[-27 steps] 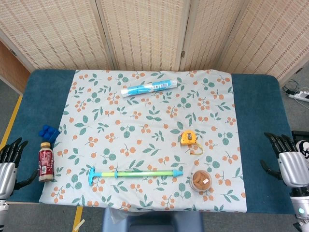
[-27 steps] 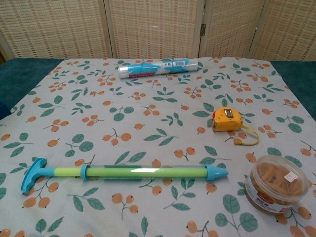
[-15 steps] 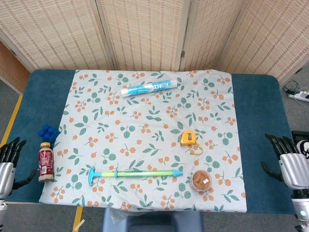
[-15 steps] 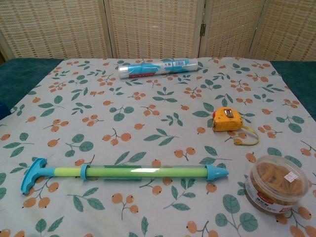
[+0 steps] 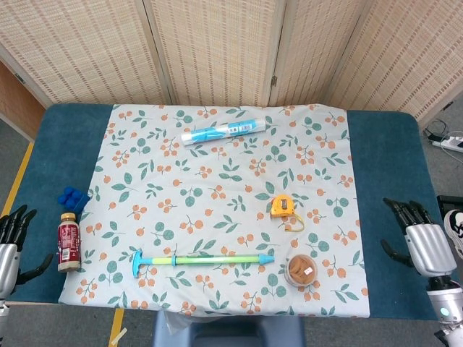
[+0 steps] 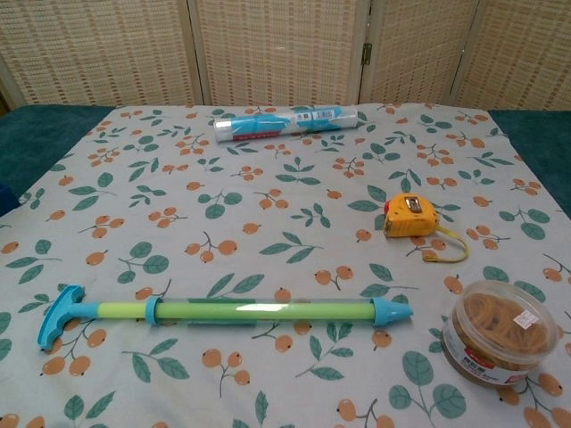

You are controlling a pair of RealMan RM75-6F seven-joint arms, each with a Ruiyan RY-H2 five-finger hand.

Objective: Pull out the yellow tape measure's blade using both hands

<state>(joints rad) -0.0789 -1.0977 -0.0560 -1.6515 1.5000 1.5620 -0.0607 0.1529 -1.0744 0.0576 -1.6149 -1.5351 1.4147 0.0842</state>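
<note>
The yellow tape measure (image 5: 283, 205) lies on the floral cloth right of centre, its yellow wrist strap (image 6: 443, 247) trailing toward the near right; the chest view shows it too (image 6: 410, 215). No blade is drawn out. My left hand (image 5: 10, 246) hovers at the table's near-left corner, fingers spread, holding nothing. My right hand (image 5: 422, 242) hovers over the blue table edge at the near right, fingers apart and empty. Both hands are far from the tape measure. Neither hand shows in the chest view.
A green and blue tube pump (image 5: 202, 259) lies along the near edge. A round tub of rubber bands (image 5: 301, 271) sits near the tape measure. A rolled blue-white pack (image 5: 225, 131) lies at the back. A small bottle (image 5: 68, 241) and blue pieces (image 5: 71, 194) rest at the left.
My right hand has moved a little leftward, toward the table. My left hand has stayed where it was. Nothing on the cloth has moved.
</note>
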